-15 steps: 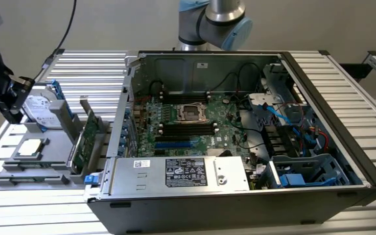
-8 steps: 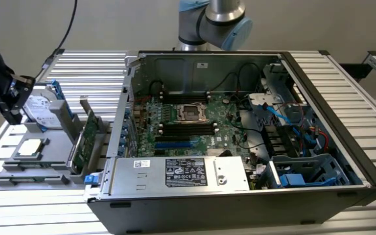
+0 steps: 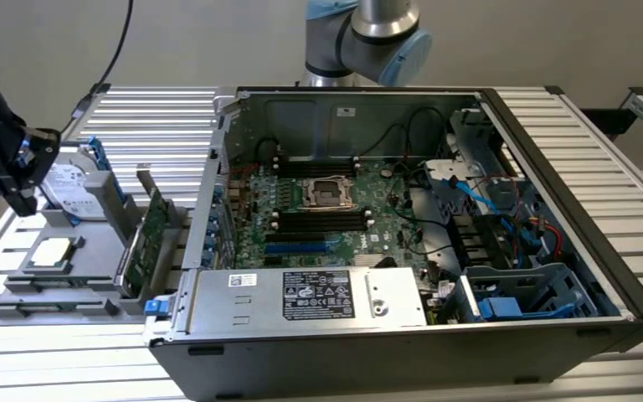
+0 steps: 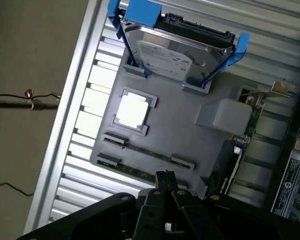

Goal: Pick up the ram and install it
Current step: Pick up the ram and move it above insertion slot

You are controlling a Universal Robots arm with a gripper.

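Observation:
Two ram sticks stand on edge in the grey parts tray [image 4: 190, 135]: one thin green ram stick [image 4: 150, 152] held between end clips, and a second ram stick [image 4: 130, 171] beside it. My gripper [image 4: 165, 176] hovers over one end of the second stick, with its black fingers [image 4: 160, 181] pressed together and nothing between them. In the exterior view, the gripper [image 3: 23, 203] hangs at the far left above the tray [image 3: 93, 280], beside the hard drive. The black memory slots [image 3: 316, 220] lie on the motherboard inside the open computer case [image 3: 411, 335].
The tray also holds a hard drive [image 4: 175, 55] in a blue bracket, a processor [image 4: 132, 111] and a large green expansion card [image 3: 148, 243] standing on edge. Cables and a blue drive cage [image 3: 522, 293] crowd the case's right side. A wire [image 4: 30, 97] hangs off the table.

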